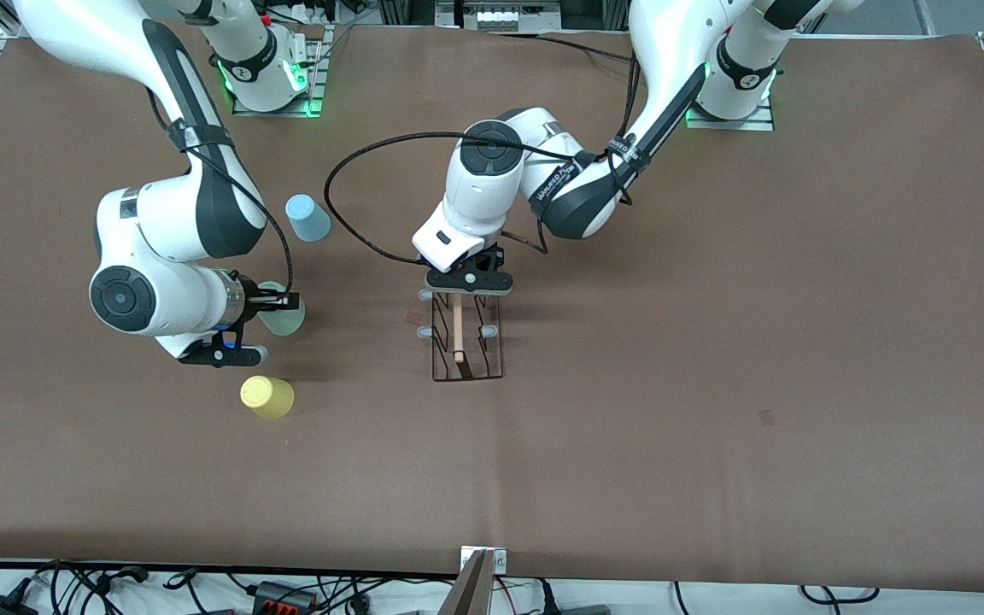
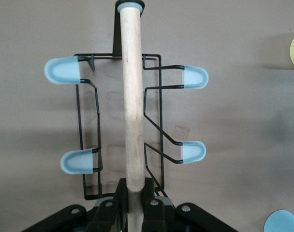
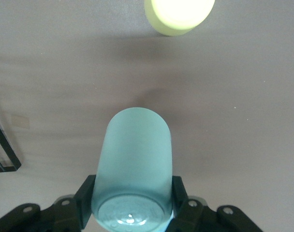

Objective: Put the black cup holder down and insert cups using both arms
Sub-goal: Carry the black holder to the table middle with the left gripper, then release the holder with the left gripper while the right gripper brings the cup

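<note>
While the black cup holder (image 1: 465, 337) stands on the brown counter (image 1: 714, 342) near its middle, the left gripper (image 1: 468, 280) has its fingers (image 2: 119, 200) clenched on the wooden rod handle (image 2: 131, 96). Toward the right arm's end, the right gripper (image 1: 274, 301) grasps the mint green cup (image 3: 132, 169) upside down over the counter, between the light blue cup (image 1: 307, 218) and the yellow cup (image 1: 266, 396), both standing upside down
</note>
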Robot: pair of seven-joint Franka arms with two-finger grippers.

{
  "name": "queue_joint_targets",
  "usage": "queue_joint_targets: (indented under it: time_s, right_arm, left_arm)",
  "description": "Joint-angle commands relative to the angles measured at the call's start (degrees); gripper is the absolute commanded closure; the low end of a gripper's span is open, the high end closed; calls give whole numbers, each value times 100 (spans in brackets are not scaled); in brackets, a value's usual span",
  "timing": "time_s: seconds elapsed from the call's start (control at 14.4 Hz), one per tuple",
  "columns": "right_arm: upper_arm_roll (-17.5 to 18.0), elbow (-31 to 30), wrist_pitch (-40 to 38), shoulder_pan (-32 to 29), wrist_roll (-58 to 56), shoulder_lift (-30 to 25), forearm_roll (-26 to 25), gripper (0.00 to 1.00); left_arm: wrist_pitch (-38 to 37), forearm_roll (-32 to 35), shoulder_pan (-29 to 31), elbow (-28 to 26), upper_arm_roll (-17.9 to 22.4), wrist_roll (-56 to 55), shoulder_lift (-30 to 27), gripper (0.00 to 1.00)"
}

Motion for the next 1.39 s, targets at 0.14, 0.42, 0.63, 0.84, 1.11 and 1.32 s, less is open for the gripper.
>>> queue_joint_targets:
  time_s: [0.14, 0.42, 0.63, 0.84, 1.11, 1.32]
  right_arm:
    - [-16, 66, -172, -13, -32, -23, 78, 74]
    - [28, 84, -216, 74, 38, -163, 96, 74]
    - [343, 136, -225, 154, 248, -287, 105, 74]
    - [1010, 224, -217, 145, 818, -436, 96, 74]
    - [1819, 497, -120, 206, 1882, -314, 105, 74]
    - [2128, 541, -32, 250, 2121, -42, 105, 74]
  left_arm:
    - [-105, 261, -65, 225, 110, -312, 128, 61]
    - [-823, 306, 223, 278, 102, -312, -433, 46]
    - [-1176, 324, 785, 217, 93, 422, -890, 36]
    - [-1765, 289, 1540, 182, 32, 1417, -1145, 5]
    - [-3187, 288, 2332, 172, 14, 3052, -1322, 0]
    - [-3777, 245, 3139, 181, -30, 3133, -1524, 0]
